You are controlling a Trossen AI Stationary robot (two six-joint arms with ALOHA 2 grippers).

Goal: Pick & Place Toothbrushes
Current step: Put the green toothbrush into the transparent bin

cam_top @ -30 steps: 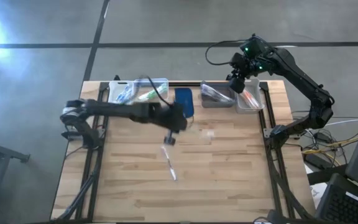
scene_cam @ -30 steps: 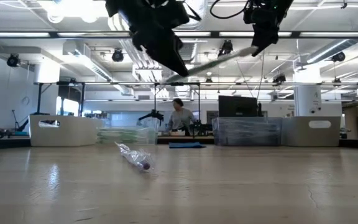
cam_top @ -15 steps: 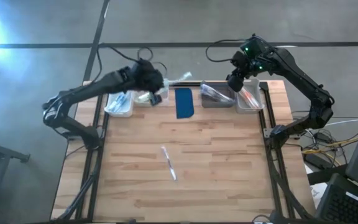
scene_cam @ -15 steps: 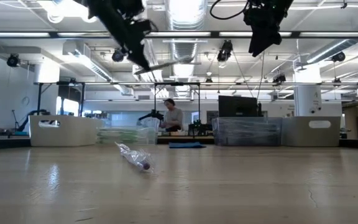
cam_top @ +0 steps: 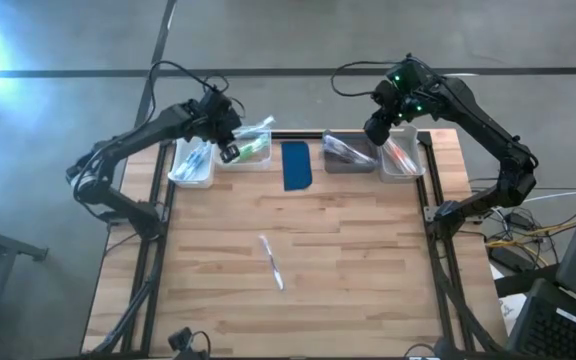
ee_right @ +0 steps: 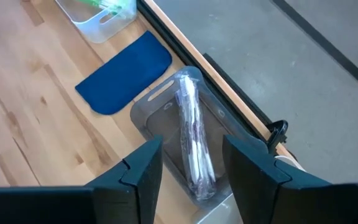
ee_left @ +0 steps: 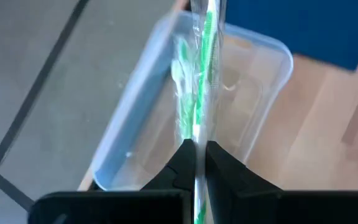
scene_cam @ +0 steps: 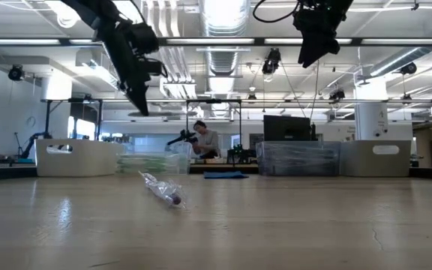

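**A:** What is on the counter [cam_top: 368, 260]?

**B:** Seen from above, a wooden counter with four bins along its 12 o'clock edge and a blue pad [cam_top: 297, 165] between them. One wrapped toothbrush [cam_top: 271, 262] lies alone near the middle, toward 6 o'clock.

**A:** Where is the left gripper [ee_left: 197, 163]?

**B:** At about 11 o'clock, over the second bin [cam_top: 249, 147] from the left. Its jaws are clenched on a green toothbrush [ee_left: 202, 74] in a clear wrapper, held above other green ones in that bin. The bin at far left [cam_top: 192, 163] holds blue toothbrushes.

**A:** And the right gripper [ee_right: 190, 160]?

**B:** At about 1 o'clock, raised over the grey bin [ee_right: 166, 124]. Its jaws are released, holding nothing. Below them wrapped purple toothbrushes [ee_right: 191, 137] lie in that bin. The bin at far right [cam_top: 400, 160] holds red-orange ones.

**A:** Anything beyond the counter?

**B:** From counter level, a person [scene_cam: 205, 141] shows far back in the room.
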